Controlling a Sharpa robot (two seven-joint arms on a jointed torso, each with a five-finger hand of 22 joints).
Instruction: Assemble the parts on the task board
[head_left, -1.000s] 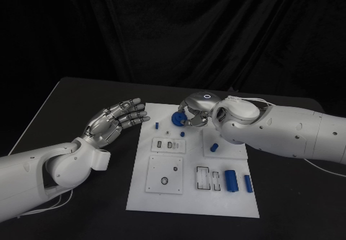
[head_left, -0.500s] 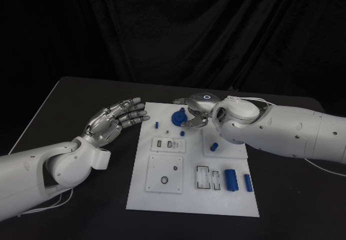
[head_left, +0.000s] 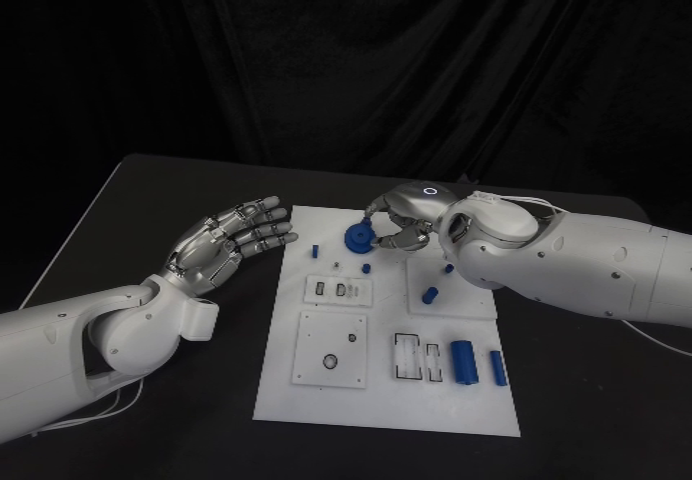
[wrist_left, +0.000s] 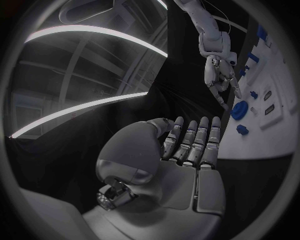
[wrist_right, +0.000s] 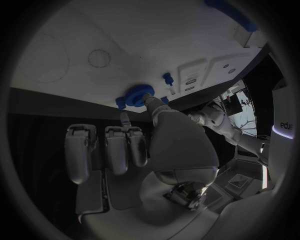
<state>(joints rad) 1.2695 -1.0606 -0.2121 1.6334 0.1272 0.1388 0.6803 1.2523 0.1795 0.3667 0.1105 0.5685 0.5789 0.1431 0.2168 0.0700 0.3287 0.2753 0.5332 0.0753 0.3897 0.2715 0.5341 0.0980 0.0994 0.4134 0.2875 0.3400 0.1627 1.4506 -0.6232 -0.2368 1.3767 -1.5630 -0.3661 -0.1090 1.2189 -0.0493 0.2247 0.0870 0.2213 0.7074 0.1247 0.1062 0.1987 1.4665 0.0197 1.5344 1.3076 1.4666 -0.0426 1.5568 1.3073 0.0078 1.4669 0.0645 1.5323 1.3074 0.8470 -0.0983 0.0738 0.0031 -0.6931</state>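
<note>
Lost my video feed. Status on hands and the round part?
Left hand open, off the board's left edge. Right hand fingertip on the blue round part at the far end, not gripping. Nothing in the way.

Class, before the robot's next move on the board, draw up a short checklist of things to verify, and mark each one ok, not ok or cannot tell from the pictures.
1. Right hand touches the round blue part: ok, one of its fingers rests on it.
2. Round blue part firmly gripped: cannot tell.
3. Left hand open and off the task board: ok.
4. Two blue cylinders lie untouched near the board's front: ok.
5. Small blue peg free of both hands: ok.
</note>
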